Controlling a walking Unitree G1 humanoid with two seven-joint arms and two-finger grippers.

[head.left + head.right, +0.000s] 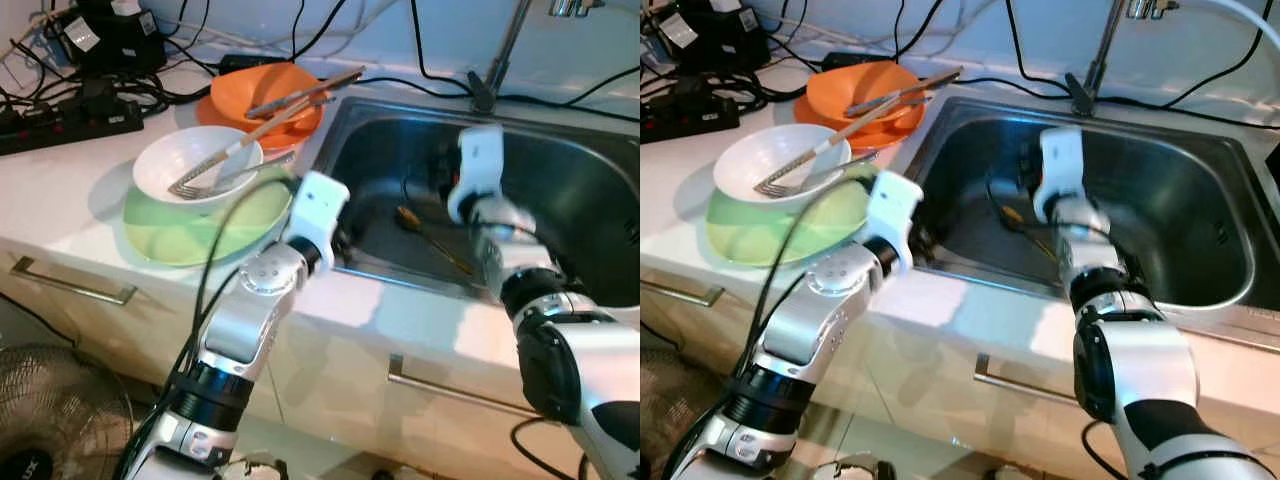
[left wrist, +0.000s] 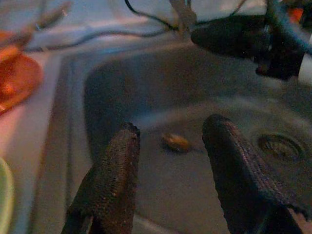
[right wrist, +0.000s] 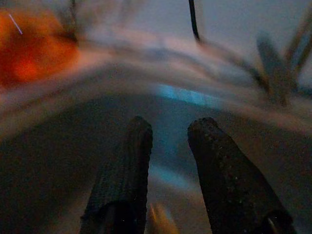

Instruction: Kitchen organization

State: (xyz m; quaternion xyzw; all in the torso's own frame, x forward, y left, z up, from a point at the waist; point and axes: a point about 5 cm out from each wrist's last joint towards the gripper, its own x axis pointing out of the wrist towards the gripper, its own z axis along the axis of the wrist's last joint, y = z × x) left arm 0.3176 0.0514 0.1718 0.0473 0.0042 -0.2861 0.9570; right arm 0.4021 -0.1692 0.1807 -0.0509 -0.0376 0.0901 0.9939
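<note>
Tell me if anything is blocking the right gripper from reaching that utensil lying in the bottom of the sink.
Nothing visible blocks it. The right gripper is already over the sink, fingers open, with the utensil lying on the basin floor beneath it. The left gripper hovers open at the sink's left edge, off to the side.

White counter [image 1: 60, 200]; green plate [image 1: 190, 240]; orange plate [image 1: 225, 115]; power strip [image 1: 60, 125].

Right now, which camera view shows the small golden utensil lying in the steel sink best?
The left eye view: the small golden utensil lies unblurred on the steel sink floor, beside the right gripper. In the right eye view the right arm partly covers it. The left wrist view gives its rounded end, dim; the right wrist view, a blur.
</note>
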